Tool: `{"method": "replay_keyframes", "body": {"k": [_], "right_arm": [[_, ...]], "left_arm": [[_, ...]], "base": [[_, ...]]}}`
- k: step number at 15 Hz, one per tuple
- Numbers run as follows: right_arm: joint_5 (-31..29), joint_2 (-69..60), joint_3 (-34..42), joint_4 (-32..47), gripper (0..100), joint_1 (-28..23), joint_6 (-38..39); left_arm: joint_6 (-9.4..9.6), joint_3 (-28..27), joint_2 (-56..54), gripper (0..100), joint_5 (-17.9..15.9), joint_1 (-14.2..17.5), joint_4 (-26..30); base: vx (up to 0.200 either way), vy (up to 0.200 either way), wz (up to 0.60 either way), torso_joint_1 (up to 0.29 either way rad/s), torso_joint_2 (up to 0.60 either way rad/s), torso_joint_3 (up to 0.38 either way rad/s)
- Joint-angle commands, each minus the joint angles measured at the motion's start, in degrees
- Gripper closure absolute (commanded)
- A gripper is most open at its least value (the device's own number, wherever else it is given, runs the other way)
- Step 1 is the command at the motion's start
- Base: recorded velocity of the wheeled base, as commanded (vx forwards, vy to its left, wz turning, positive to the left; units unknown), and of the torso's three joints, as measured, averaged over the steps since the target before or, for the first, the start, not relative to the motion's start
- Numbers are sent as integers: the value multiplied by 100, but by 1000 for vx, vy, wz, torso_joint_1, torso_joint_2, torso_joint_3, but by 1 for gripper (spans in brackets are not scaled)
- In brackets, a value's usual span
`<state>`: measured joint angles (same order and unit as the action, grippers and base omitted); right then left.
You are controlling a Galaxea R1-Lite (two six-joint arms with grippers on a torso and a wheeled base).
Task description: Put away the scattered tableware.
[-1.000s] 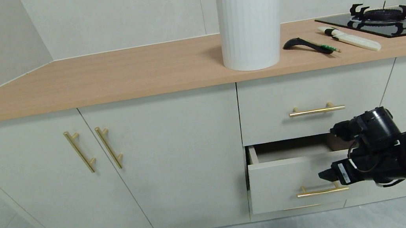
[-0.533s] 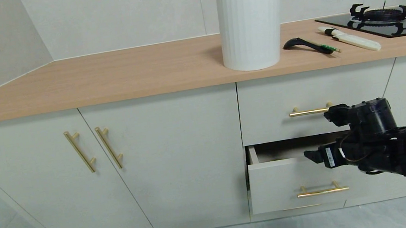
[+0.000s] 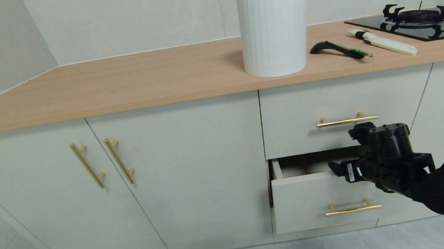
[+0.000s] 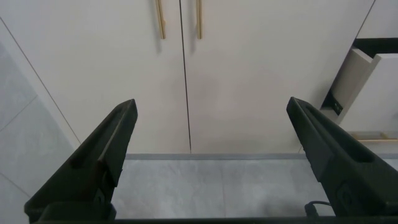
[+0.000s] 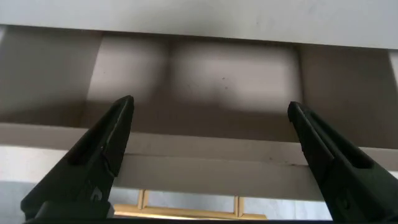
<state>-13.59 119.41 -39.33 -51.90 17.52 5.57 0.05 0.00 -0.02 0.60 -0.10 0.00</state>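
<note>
Facing a wooden countertop (image 3: 112,83) over pale cabinets (image 3: 189,168), we see a black ladle (image 3: 331,48) and white knife (image 3: 384,44) lying beside the hob (image 3: 416,24). Our left gripper (image 4: 210,107) is spread wide; so is our right gripper (image 5: 210,106), at the open drawer (image 3: 310,194).

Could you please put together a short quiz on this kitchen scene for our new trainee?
1. True or false: the lower drawer is fully shut.
2. Which lies nearer the white ribbed container: (a) the black ladle or (b) the pale knife?
3. Is the right claw, in front of the drawer's gap, open or shut?
Key: 1 false; 2 a; 3 open.
</note>
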Motion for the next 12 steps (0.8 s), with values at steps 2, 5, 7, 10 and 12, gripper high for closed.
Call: {"method": "replay_keyframes", "body": {"k": [2, 5, 7, 10, 12], "right_arm": [[-3, 83, 13, 66, 0, -12, -12], [-3, -23, 92, 92, 0, -12, -21], [-3, -207, 118, 356, 0, -3, -21], [41, -620, 145, 1155, 0, 15, -21], [76, -866, 136, 1656, 0, 24, -30]], "left_arm": [[-5, 0, 2, 0, 2, 1, 0], [-5, 0, 2, 0, 2, 1, 0], [-5, 0, 2, 0, 2, 1, 0], [-5, 0, 2, 0, 2, 1, 0], [-5, 0, 2, 0, 2, 1, 0]], "base": [[0, 0, 0, 0, 0, 0], [0, 0, 0, 0, 0, 0], [0, 0, 0, 0, 0, 0], [0, 0, 0, 0, 0, 0], [0, 0, 0, 0, 0, 0]]}}
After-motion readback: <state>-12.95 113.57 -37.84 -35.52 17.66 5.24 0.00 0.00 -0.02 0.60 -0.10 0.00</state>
